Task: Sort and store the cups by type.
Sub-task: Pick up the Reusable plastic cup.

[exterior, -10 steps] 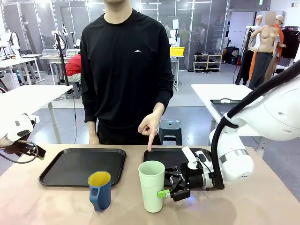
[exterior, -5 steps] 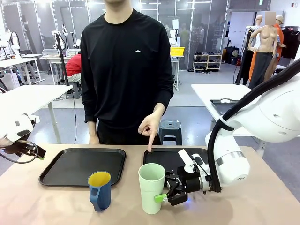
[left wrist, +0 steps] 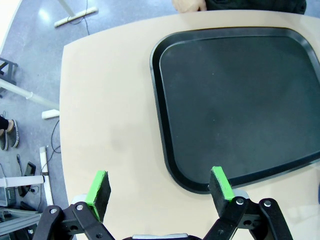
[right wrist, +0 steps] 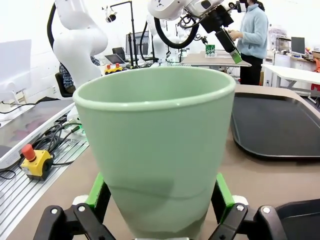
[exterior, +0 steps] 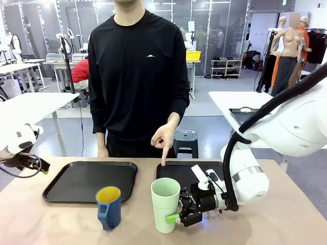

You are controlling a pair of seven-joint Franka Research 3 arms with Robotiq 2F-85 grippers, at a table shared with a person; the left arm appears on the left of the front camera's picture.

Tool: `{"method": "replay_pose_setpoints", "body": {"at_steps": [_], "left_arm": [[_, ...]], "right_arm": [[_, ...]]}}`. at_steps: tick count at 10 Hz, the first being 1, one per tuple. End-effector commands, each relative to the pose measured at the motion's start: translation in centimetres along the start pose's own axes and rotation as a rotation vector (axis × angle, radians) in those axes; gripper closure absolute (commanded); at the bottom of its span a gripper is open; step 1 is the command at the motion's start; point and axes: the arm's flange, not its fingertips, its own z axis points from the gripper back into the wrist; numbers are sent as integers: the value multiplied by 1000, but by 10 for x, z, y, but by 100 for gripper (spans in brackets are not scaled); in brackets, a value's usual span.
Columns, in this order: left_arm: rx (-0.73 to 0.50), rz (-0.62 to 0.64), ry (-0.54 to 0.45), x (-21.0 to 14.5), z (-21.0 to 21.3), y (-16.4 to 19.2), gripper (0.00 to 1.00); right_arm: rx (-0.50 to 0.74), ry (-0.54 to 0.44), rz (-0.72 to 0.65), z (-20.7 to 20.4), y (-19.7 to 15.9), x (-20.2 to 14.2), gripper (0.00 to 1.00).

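The tall pale green tumbler (exterior: 165,204) stands upright on the table near the front edge, with the dark blue mug (exterior: 109,206), yellow inside, just to its left. My right gripper (exterior: 180,211) is open, low at the tumbler's right side. In the right wrist view the tumbler (right wrist: 155,150) sits between the two green pads (right wrist: 98,189), one on each side of its lower wall. My left gripper (left wrist: 160,187) is open and holds nothing, above bare table beside the left tray (left wrist: 240,100). It hangs at the far left edge (exterior: 40,166) in the front view.
Two black trays lie behind the cups, the left tray (exterior: 87,178) and the right tray (exterior: 179,171). A person stands at the far side, and one hand (exterior: 163,138) points a finger down at the right tray's far left corner.
My right gripper has slid left and nearer the front edge, so its fingers now straddle the green tumbler. The left arm, the mug and the pointing hand have not moved.
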Motion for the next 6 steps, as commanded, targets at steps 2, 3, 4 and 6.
{"method": "replay_pose_setpoints", "body": {"at_steps": [2,3,4,6], "left_arm": [[1,4,1,0,-1,2,0],[1,4,1,0,-1,2,0],[1,4,1,0,-1,2,0],[1,4,1,0,-1,2,0]], "right_arm": [[43,40,7,-2,-4,1,0],[62,54,18,-2,-3,1,10],[65,52,8,-1,-3,1,18],[80,46,13,-2,-3,2,37]]}}
